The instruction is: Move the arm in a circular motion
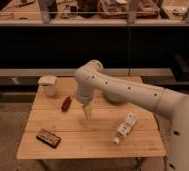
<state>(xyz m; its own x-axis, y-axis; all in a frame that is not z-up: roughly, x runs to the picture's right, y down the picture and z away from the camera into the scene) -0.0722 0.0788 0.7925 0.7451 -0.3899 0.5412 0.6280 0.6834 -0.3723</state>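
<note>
The arm (133,92) is the biggest thing here, cream-white and thick, reaching in from the table's right side; its rounded elbow stands above the table's back half and its last segment drops from there toward the table's centre. The table (83,137) itself is a pale wooden slatted top; behind the table runs a long dark counter (63,22) with clutter too dim to name.

On the table, at its back edge and partly hidden behind the arm, sits what looks like a green bowl (114,98); toward the table's front right lies a white bottle (124,127) on its side; at the table's back left corner stands a white cup (48,85), upright; near the table's front left lies a dark flat packet (48,138); left of the table's centre lies a small red object (66,103), too small to identify.

The gripper (87,112) is the short pale tip of the arm, pointing down over the table's centre, just beside the red object and apart from it; I cannot tell whether it is open or closed; it appears to carry nothing.

As for progress, a circle leaves no mark; one moment shows only a point on the path, so I cannot judge how much of the loop is done; I judge the sweep must clear the red object and the bottle.
</note>
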